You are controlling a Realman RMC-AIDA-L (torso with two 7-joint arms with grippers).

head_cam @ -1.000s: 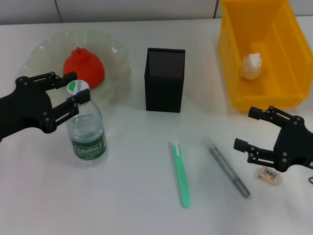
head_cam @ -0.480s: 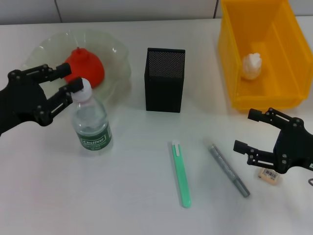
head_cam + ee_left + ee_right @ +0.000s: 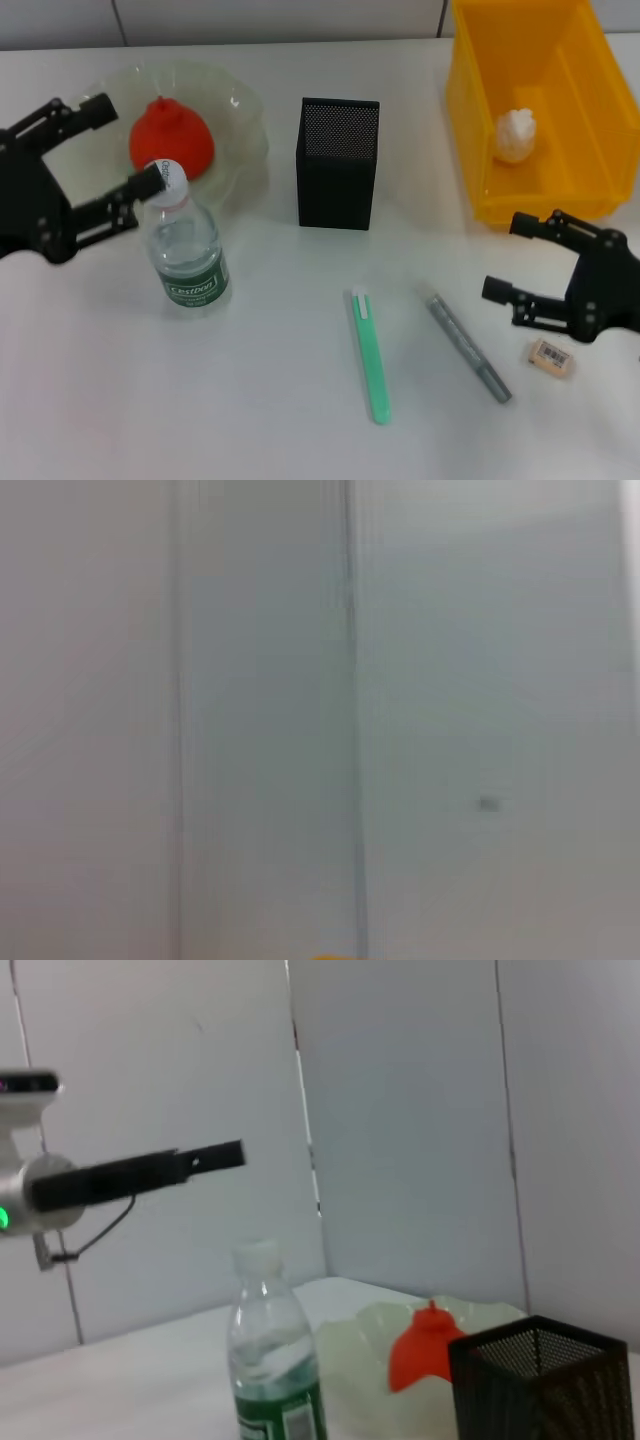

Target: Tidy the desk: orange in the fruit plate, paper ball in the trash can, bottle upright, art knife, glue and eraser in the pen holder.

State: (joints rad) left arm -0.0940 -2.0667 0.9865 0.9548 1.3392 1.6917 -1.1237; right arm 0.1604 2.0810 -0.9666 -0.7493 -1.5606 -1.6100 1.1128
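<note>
Black left claw (image 3: 118, 147) gapes wide beside the upright bottle's (image 3: 185, 252) cap; right claw (image 3: 515, 256) hovers open, empty.

One desk (image 3: 270, 400). One orange (image 3: 172, 136). One fruit plate (image 3: 235, 125). One trash can (image 3: 470, 120). One paper ball (image 3: 516, 135). One bottle (image 3: 185, 258). One pen holder (image 3: 336, 177). One art knife (image 3: 369, 352). One glue stick (image 3: 468, 342). One eraser (image 3: 552, 356). Two end effectors: left end effector (image 3: 122, 145), right end effector (image 3: 508, 256). Ten desk-side things plus two end effectors counted.
</note>
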